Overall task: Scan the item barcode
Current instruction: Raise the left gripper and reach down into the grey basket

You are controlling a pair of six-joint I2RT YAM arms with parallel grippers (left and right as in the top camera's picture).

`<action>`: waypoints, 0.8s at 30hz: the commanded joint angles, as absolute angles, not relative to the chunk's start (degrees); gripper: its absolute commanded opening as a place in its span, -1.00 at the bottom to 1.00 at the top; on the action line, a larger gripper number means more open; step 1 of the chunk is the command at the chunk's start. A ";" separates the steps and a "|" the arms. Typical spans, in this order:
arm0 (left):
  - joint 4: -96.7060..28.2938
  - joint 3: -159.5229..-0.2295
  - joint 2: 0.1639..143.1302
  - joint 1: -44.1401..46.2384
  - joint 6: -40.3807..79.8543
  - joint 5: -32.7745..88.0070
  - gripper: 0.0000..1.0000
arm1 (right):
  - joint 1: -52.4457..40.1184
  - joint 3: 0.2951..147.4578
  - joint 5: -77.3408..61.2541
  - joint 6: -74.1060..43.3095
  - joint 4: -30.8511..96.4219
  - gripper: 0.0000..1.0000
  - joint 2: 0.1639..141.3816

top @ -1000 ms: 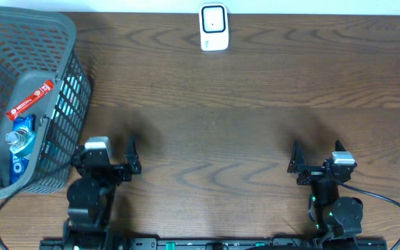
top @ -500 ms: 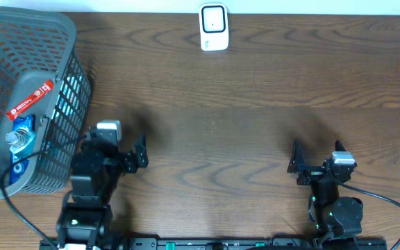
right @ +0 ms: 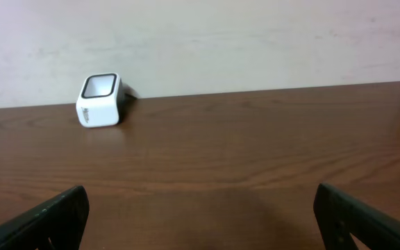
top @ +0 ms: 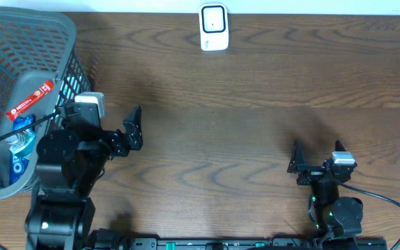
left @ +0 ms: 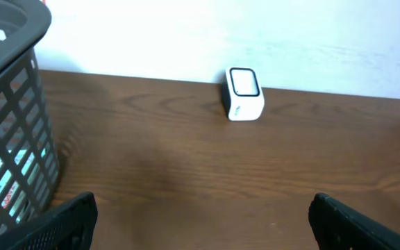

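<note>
The left gripper (top: 101, 119) hangs above the table (top: 255, 125), just beside the right wall of the grey basket (top: 75, 76), with its jaws spread wide and nothing between them. The right gripper (top: 316, 161) sits low near the front edge, well apart from the other one, and its jaws are just as wide and empty. The goods lie inside the basket: a red packet (top: 30, 99) and, nearer the front, a blue packet (top: 18, 165). The small white scanner (top: 214, 28) stands alone at the far edge, facing the arms.
</note>
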State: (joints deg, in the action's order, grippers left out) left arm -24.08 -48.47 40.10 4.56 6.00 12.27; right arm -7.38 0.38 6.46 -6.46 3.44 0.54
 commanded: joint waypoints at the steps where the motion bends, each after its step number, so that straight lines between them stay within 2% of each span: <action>1: -23.64 -49.63 39.70 4.34 6.07 13.91 0.96 | -7.92 0.32 7.18 -5.67 3.64 0.99 0.49; 6: -25.78 -52.47 40.88 4.29 6.31 13.82 0.96 | -7.92 0.32 7.18 -5.67 3.64 0.99 0.49; 10: -28.29 -57.34 43.40 4.29 8.91 8.27 0.96 | -7.92 0.32 7.18 -5.67 3.64 0.98 0.49; 18: -40.23 -77.45 55.18 3.60 9.91 -0.99 0.96 | -7.92 0.32 7.18 -5.67 3.64 0.98 0.49; 24: -47.83 -91.70 64.99 -2.24 15.68 -4.38 0.96 | -7.92 0.32 7.16 -5.67 3.64 0.98 0.49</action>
